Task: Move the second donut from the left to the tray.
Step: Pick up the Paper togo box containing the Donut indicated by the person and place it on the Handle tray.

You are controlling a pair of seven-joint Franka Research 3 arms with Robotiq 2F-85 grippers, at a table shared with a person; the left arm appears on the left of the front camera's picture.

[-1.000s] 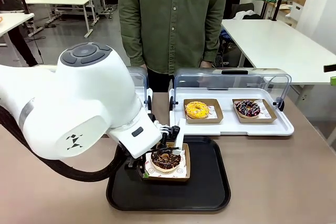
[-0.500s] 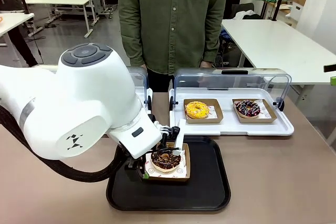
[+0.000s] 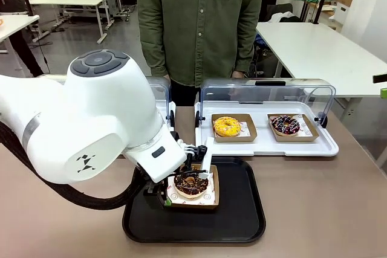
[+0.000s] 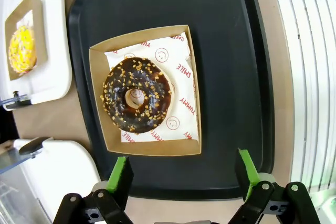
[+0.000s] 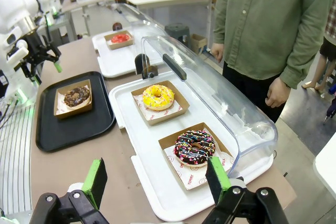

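Movement: none seen since earlier frames.
Left gripper: opened wide, nothing grasped.
Donut: set in holder on tray.
Right gripper: opened, empty.

The scene was evenly and brightly lit from overhead, with only soft, short shadows on the black tray. Pale glare streaked the clear lid behind the tray. Both wrist views bowed straight edges near their borders. Background beyond the lid was slightly soft; foreground stayed sharp, without motion blur.
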